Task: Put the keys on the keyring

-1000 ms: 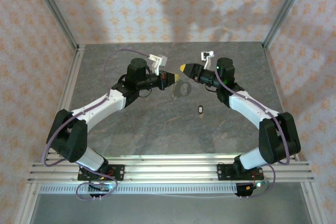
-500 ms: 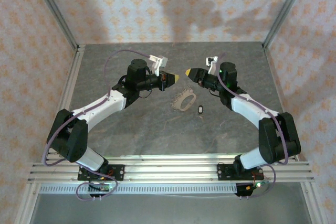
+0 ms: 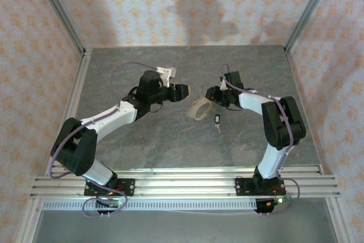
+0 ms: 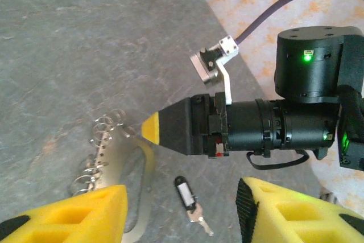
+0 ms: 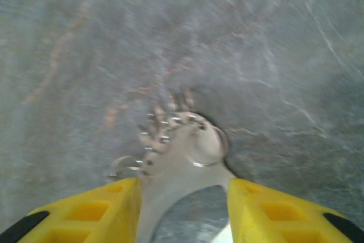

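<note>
The keyring (image 3: pixel 199 109), a flat pale metal loop with several small rings on one edge, lies on the grey table (image 3: pixel 170 146). The small dark-headed key (image 3: pixel 218 120) lies just right of it. My left gripper (image 3: pixel 181 91) hovers left of the keyring and is open. In the left wrist view its yellow fingers (image 4: pixel 85 209) stand wide apart above the key (image 4: pixel 186 190) and the keyring (image 4: pixel 122 160). My right gripper (image 3: pixel 209 96) is low over the keyring's right end. In its wrist view the right gripper (image 5: pixel 183 197) is open, and the keyring (image 5: pixel 187 157) spans the gap beneath its fingers.
Metal frame posts (image 3: pixel 79 83) line the table's left and right edges, and patterned walls close in the back and sides. The two grippers face each other closely; the right gripper's yellow tip (image 4: pixel 151 129) sits just ahead of my left fingers. The table's nearest strip is bare stone.
A second ago the keyring hung in the air between both grippers; it now lies on the table. The left gripper has opened. The right arm has swung down over the keyring.
</note>
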{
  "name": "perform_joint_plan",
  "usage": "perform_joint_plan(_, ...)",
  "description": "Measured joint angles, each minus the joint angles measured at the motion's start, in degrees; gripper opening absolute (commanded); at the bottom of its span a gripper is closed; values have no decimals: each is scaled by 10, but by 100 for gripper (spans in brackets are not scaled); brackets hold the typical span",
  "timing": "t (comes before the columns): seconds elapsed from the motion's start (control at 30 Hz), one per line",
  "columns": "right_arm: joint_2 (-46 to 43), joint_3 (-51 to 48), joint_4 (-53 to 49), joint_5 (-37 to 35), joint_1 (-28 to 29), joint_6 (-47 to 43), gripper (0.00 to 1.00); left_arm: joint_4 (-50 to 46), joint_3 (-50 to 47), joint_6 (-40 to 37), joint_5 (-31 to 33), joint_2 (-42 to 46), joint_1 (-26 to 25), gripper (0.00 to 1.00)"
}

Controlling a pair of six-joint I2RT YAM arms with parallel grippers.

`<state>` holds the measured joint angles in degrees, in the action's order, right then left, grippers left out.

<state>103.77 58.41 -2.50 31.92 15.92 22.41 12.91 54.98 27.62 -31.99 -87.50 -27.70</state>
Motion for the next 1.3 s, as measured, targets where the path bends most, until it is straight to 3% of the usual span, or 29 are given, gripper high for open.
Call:
perform_joint_plan(0.13, 24, 6, -17, -10, 0, -2, 44, -1, -5, 10, 19, 2, 0, 68)
perform_joint_plan(0.4, 26, 10, -18, -15, 9, 1, 42, -4, -4, 15, 38, 9, 0, 70)
perform_joint_plan(0.6, 7, -17, 1, 19, 69, 45, 41, -18, 3, 14, 40, 9, 0, 71)
perform_joint_plan(0.77, -70, -30, -7, 24, 117, 58, 42, -21, 9, 13, 40, 9, 1, 71)
perform_joint_plan(0.93, -124, 2, -57, -40, 105, -8, 42, -25, 9, 12, 43, 9, 5, 74)
perform_joint_plan(1.1, -103, 15, -103, -91, 108, -96, 42, -27, 9, 13, 45, 9, 8, 75)
perform_joint_plan(1.3, -38, 26, -132, -106, 109, -130, 42, -36, 9, 12, 45, 9, 10, 75)
